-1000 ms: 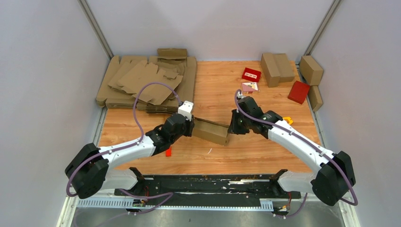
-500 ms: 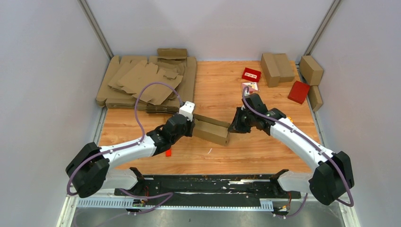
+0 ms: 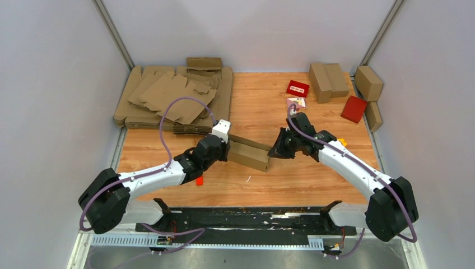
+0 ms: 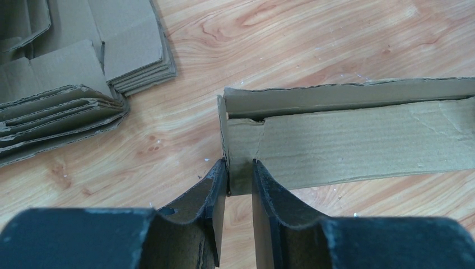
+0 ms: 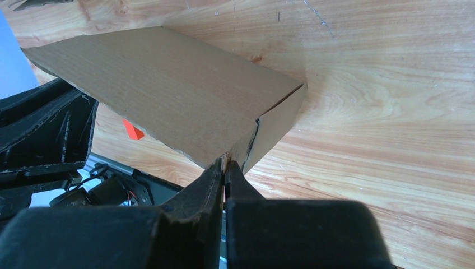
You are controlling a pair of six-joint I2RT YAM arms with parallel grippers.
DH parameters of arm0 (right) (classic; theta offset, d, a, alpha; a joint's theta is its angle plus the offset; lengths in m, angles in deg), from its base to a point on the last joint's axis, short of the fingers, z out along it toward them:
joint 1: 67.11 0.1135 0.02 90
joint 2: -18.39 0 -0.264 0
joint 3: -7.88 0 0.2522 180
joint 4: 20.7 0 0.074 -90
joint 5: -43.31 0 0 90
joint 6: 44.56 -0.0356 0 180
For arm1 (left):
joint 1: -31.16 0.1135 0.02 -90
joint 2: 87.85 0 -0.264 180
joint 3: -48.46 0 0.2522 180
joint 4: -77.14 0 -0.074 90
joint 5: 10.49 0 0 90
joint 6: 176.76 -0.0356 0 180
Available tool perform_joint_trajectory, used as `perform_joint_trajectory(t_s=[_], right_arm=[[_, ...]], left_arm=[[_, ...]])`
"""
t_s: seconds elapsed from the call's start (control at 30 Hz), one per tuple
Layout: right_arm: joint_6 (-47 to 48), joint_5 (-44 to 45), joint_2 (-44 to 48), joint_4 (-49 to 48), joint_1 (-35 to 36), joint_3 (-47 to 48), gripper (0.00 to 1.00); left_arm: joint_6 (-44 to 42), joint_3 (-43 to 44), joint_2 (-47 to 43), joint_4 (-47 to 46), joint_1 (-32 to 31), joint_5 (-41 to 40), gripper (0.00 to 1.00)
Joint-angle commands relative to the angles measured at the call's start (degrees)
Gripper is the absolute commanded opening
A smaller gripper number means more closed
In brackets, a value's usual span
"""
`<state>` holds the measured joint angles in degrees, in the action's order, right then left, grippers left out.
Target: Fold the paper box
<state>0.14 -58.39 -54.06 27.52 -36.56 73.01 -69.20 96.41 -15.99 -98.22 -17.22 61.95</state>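
The paper box [image 3: 249, 154] is a brown oblong carton lying on the wooden table between my two arms. My left gripper [image 3: 227, 150] is around its left end. In the left wrist view the jaws [image 4: 240, 168] are part open around the end wall of the box [image 4: 347, 140], with a loose top flap above. My right gripper [image 3: 273, 152] is at the box's right end. In the right wrist view its tips [image 5: 225, 164] are pressed together on a thin edge at the lower corner of the box [image 5: 168, 95], by the end flap's seam.
A pile of flat cardboard sheets [image 3: 168, 95] lies at the back left, close to the left wrist [image 4: 56, 106]. Folded cartons [image 3: 327, 81] and two red boxes [image 3: 353, 109] sit at the back right. A small orange scrap [image 3: 199, 180] lies near the left arm.
My right wrist has swung slightly back and right while its jaws closed fully at the box's right corner. The left gripper and the box have stayed in place.
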Motion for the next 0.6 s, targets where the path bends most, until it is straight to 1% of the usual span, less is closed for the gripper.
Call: perform_joint_trajectory(t_s=[0.0,0.37,0.57], right_arm=[[-1.9,-1.6,-0.9,-3.6,0.2,-1.4,0.0],[1.0,3.7,1.2,-1.5,1.0,-4.2,0.0],[1.1,6.1,-0.6,-1.6,3.4,-4.9,0.0]], left_arm=[[-0.3,0.3,1.4,3.5,-0.4,1.3,0.29],[-0.3,0.4,1.4,4.0,-0.4,1.0,0.29],[-0.1,0.6,1.4,4.0,-0.4,1.1,0.29]])
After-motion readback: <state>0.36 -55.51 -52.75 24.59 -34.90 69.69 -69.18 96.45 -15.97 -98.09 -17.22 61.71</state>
